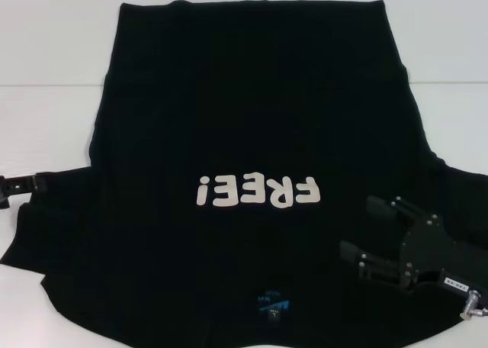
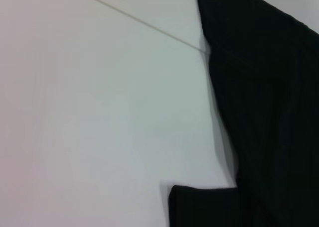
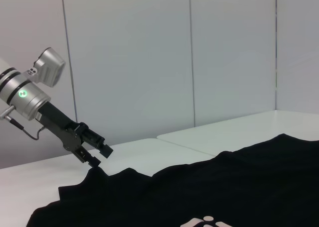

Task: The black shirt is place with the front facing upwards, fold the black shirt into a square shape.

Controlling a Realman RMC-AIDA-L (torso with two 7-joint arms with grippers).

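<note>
We count one black shirt, bearing one line of cream lettering and one small blue neck label. We count two grippers: the left gripper and the right gripper (its fingers apart). One white table lies beneath.

table: white, seamed | wall: pale grey panels, vertical joints

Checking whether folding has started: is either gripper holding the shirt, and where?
No hold shows: the right gripper hovers open over the black shirt; the left gripper is at its left sleeve edge.
</note>
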